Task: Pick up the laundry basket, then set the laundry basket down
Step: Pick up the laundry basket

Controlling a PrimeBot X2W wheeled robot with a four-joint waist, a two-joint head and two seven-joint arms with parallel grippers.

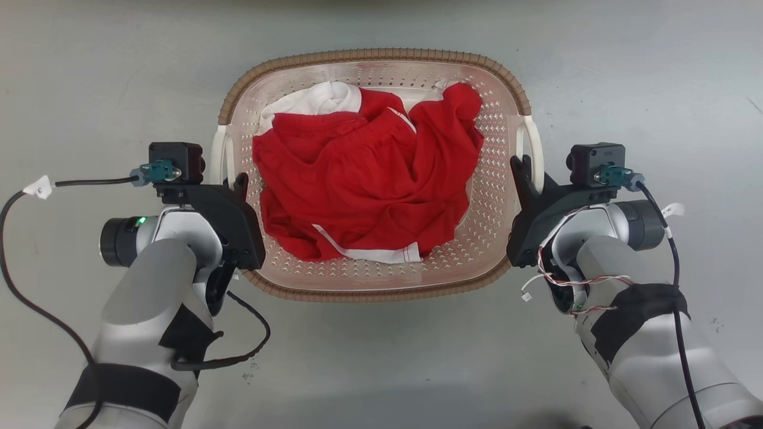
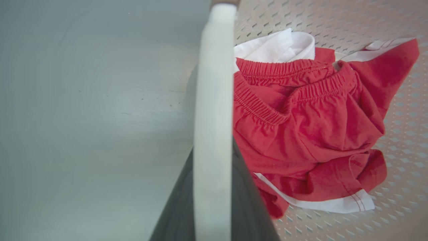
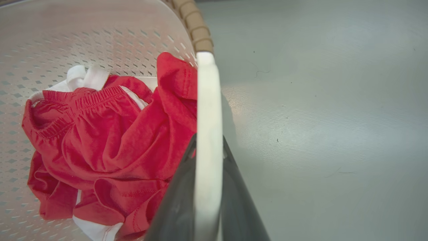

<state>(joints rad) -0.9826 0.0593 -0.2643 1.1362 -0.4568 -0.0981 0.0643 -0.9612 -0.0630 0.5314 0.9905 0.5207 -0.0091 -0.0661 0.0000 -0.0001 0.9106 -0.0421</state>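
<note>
While red clothes (image 1: 363,179) lie in the laundry basket (image 1: 369,55), left gripper (image 1: 237,182) pinches its left white handle (image 1: 218,156). Right gripper (image 1: 520,167) pinches the right handle (image 1: 534,149).

A: What do you make of the rounded cream-pink perforated plastic laundry basket (image 1: 495,179)?
B: You have thin, smooth, slightly see-through plastic in its wall; its brown ribbed rim (image 1: 369,56) is plastic moulded to look woven, and the white side handle (image 2: 212,117) is smooth with a satin finish.
A: And the load?
B: Soft matt cloth for you there: crumpled red garments (image 1: 363,179) with white trim and gathered elastic.
A: The rest?
B: Your smooth grey floor (image 1: 626,71) carries a faint sheen. The dark fingers (image 2: 177,207) of the left gripper (image 1: 235,185) look glossy; the pale arm shell (image 1: 149,280) is smooth and matt, banded by a black cloth-like wrap (image 1: 119,384).
</note>
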